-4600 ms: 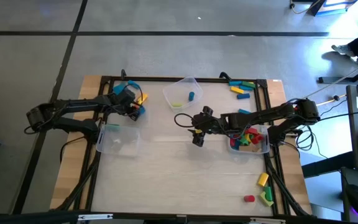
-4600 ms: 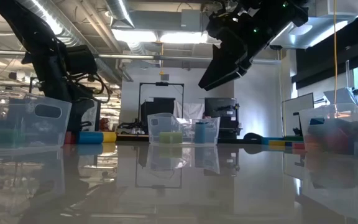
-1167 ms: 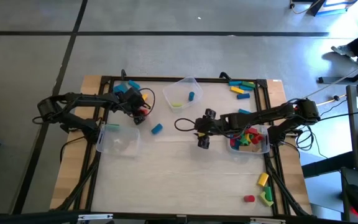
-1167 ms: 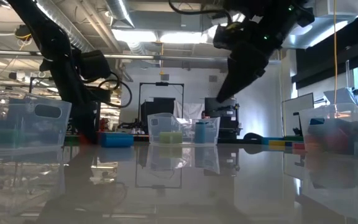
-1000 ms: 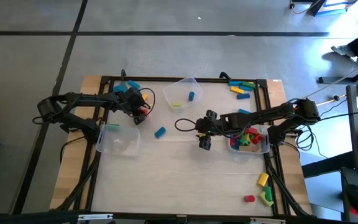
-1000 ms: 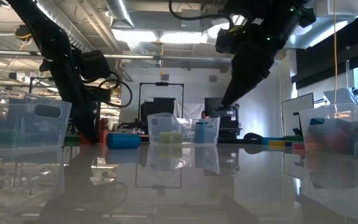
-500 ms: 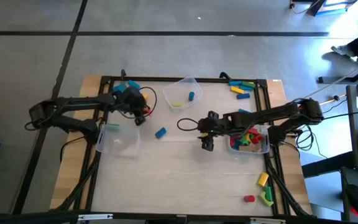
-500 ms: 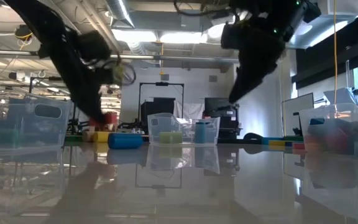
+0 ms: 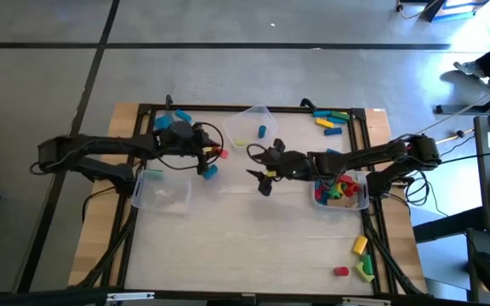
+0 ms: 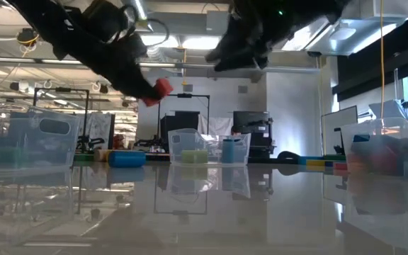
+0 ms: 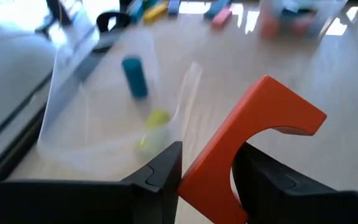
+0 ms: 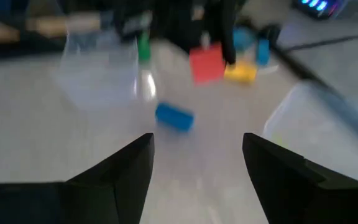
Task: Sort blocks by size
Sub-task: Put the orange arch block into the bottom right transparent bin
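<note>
Pale tabletop (image 9: 253, 229) fills the high view's middle, and just left of centre a red block (image 9: 223, 154) is pinched in the left hand (image 9: 219, 154), lifted clear above a blue cylinder (image 9: 210, 172). Right of centre the right hand (image 9: 264, 181) hangs spread, holding nothing. Further right a bin (image 9: 360, 201) holds mixed blocks (image 9: 339, 186).

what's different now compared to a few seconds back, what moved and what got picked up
The left gripper has taken hold of a red arch block, lifted it off the table and swung it right, toward the middle bin. A blue cylinder has rolled out onto the open table. The right gripper, open and empty, has shifted left. The bins and the other loose blocks have stayed put.
</note>
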